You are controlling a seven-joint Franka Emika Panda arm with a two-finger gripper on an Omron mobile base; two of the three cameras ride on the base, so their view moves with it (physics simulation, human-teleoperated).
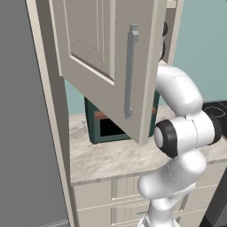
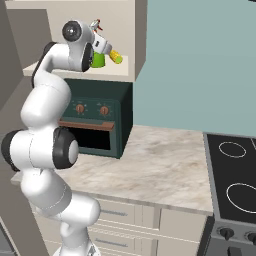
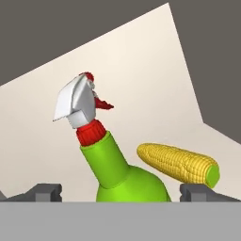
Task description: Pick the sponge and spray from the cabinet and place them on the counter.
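My gripper (image 3: 120, 192) wide open, nothing held, straddling the spray (image 3: 117, 164) inside the cabinet (image 2: 127, 30). Corn cob (image 3: 179, 162) lies at 3 o'clock, beside the bottle.

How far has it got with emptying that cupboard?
Done: the cabinet door is swung open. In hand: the open gripper sits either side of the spray, not closed on it, beside a corn cob. Left: moving spray and sponge onto the counter, where neither lies yet.
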